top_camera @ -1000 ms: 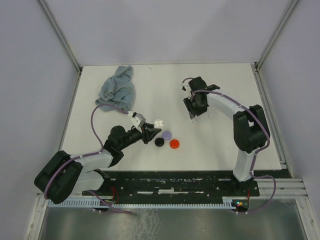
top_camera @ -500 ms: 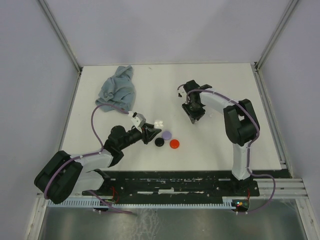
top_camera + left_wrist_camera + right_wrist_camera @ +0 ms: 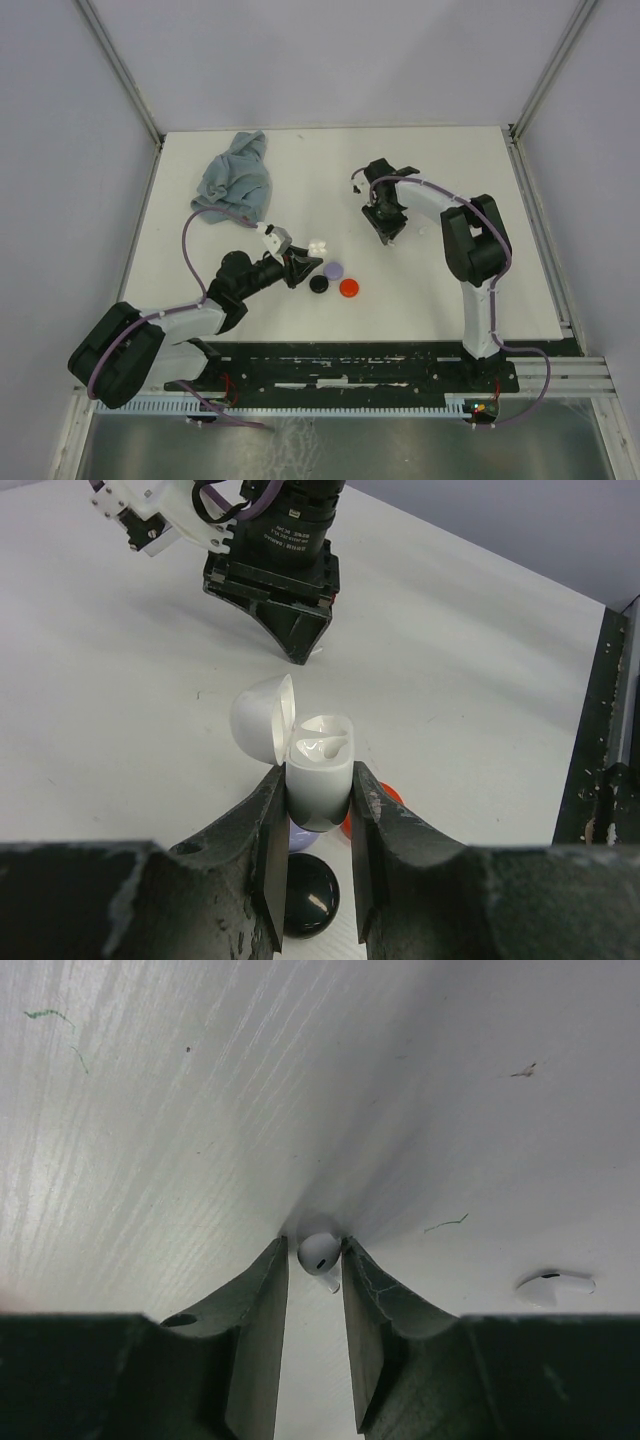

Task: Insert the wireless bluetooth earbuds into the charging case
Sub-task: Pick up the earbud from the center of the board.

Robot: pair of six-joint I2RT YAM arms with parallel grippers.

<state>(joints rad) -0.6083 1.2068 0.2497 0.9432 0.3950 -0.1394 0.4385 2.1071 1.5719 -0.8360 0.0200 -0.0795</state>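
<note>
The left claw [image 3: 318, 782] is pinching the white charging case [image 3: 322, 765] by its lower body and holds it upright, just above the three coloured discs [image 3: 334, 279]. The lid [image 3: 262, 718] is swung open to one side, and the two sockets, which appear empty, face upward. I judge it is held like this so that an earbud can be lowered in from above.

The right claw [image 3: 315, 1252] points down to the worktop [image 3: 150, 1110], well apart from the case. One fingertip stands on each side of the first earbud [image 3: 320, 1251], which lies on the worktop. The fingertips are right at it, but I cannot tell if they already press it or are only very near. The second earbud [image 3: 555, 1288] lies on its side a little to the right, untouched. A grey cloth [image 3: 237, 180] lies crumpled at the far left.

So no earbud is in the case yet. The next move needs a firm pinch, because the piece is small and smooth and could slip out.
</note>
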